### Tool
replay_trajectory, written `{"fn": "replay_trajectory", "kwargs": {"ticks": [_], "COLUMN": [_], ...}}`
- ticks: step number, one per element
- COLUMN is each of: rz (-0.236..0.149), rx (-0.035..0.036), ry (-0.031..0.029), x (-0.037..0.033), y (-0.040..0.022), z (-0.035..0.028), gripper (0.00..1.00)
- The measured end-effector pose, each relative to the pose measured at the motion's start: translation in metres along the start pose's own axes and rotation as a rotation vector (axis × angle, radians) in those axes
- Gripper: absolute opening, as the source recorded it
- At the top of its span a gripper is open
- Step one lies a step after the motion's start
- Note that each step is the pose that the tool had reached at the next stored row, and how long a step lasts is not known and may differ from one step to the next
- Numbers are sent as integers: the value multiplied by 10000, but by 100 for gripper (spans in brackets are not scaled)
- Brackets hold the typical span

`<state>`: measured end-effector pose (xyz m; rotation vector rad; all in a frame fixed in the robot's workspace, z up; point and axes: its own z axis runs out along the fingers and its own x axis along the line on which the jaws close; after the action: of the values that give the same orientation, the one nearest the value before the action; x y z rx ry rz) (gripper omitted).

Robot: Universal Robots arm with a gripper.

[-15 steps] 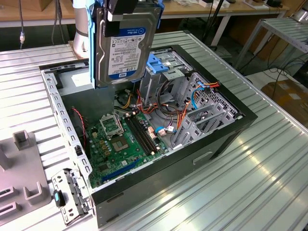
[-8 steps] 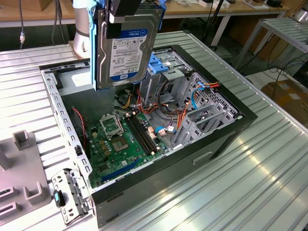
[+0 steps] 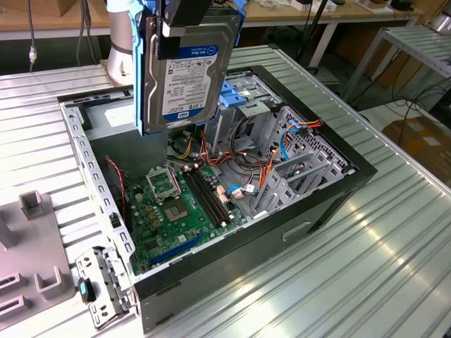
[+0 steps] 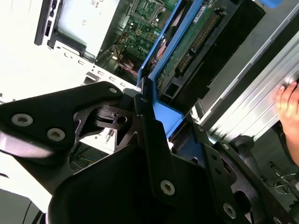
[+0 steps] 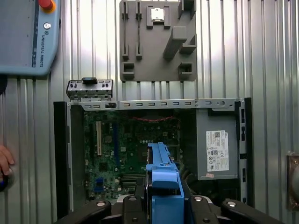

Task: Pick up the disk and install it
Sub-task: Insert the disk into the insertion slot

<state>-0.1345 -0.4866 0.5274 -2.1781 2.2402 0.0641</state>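
Note:
The disk (image 3: 187, 70) is a silver hard drive with a white and blue label, framed by blue carrier rails. It hangs upright, label facing the exterior view, above the far part of the open computer case (image 3: 331, 201). My gripper (image 3: 182, 28) is shut on its top edge. In the second wrist view the black fingers (image 4: 149, 126) clamp the blue rail, with the disk's (image 4: 196, 42) circuit-board side showing beyond them. In the first wrist view the blue carrier edge of the disk (image 5: 162, 179) juts from the gripper (image 5: 163, 207) over the motherboard (image 5: 126, 144).
Inside the case are a grey drive cage with a blue-handled bracket (image 3: 236, 98), coloured cables (image 3: 282, 148) and a power supply (image 5: 217, 147). A grey fixture plate (image 5: 156, 39), a small metal bracket (image 5: 89, 88) and a teach pendant (image 5: 28, 37) lie on the ribbed table. A hand (image 5: 4, 161) rests nearby.

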Motion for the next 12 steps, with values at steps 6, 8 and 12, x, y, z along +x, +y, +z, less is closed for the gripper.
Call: {"fn": "replay_trajectory", "kwargs": {"ticks": [6,8,12], "rz": [0,0,0], "rx": [0,0,1], "ry": [4,5,7], "x": [42,55,76], "y": [-1,-1,-3], "z": [-2,-2,-3], "gripper": [37,37,37]}}
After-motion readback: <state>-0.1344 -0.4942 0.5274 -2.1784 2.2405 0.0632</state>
